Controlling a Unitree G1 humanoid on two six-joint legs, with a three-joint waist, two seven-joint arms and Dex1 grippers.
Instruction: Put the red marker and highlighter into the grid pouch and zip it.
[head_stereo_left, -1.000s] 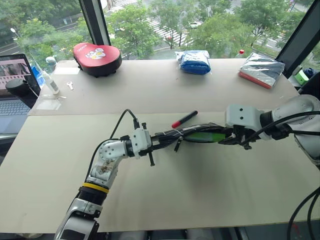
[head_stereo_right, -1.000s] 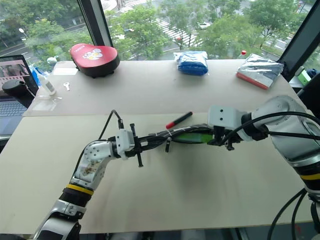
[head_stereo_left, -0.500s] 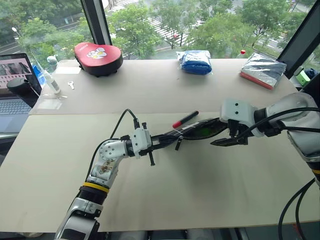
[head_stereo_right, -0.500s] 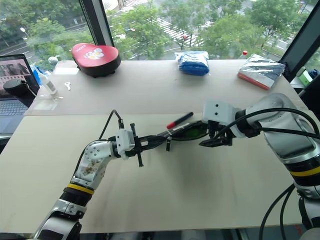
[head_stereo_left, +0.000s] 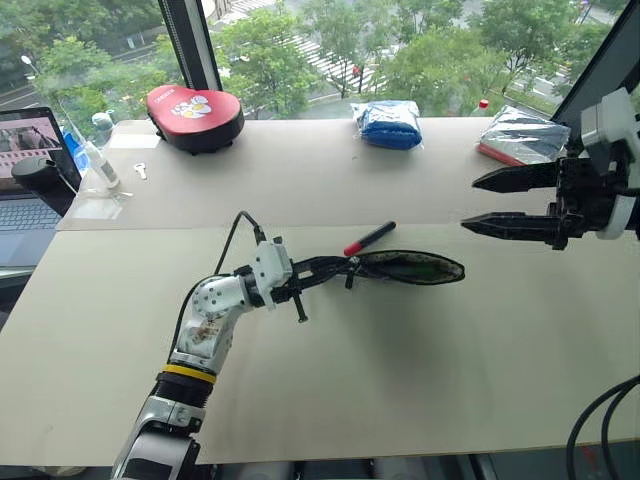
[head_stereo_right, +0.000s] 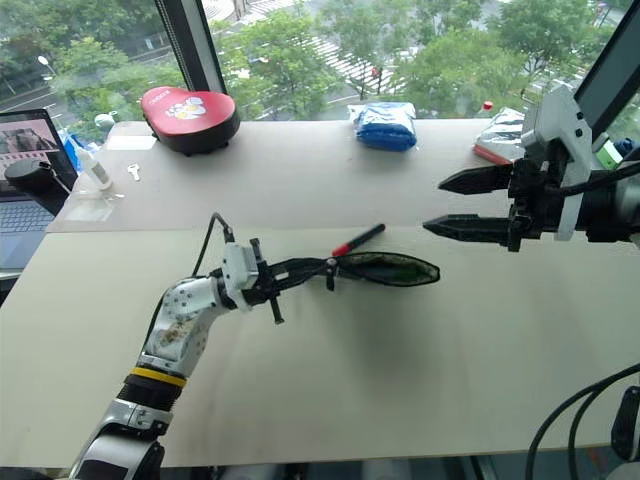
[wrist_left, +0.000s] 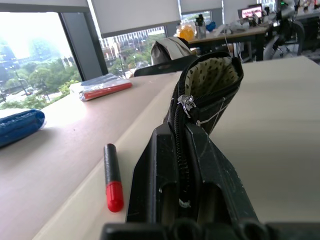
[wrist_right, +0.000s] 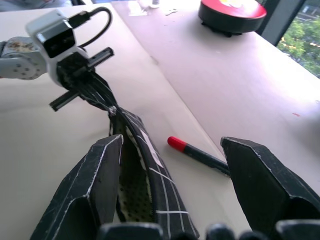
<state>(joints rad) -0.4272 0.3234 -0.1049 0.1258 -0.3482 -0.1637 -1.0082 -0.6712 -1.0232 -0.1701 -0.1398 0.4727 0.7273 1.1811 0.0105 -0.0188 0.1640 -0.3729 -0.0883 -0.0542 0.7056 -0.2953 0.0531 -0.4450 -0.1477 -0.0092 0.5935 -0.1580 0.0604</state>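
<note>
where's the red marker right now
The red marker lies on the table's middle, just behind the open grid pouch that the left gripper pinches.

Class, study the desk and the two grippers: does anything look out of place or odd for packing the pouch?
Nothing is spilled or damaged. The red marker lies on the table beside the grid pouch, not inside. The left gripper is shut on the pouch's zipper end, with its mouth gaping. The right gripper hangs open and empty above the table.

A red cushion (head_stereo_left: 194, 117) sits at the table's (head_stereo_left: 400, 380) far left, a blue bundle (head_stereo_left: 389, 124) mid-back, a silver packet (head_stereo_left: 522, 139) far right. A laptop (head_stereo_left: 28, 180), a bottle (head_stereo_left: 100, 160) and perhaps a key (head_stereo_left: 140, 171) lie at the left edge.
</note>
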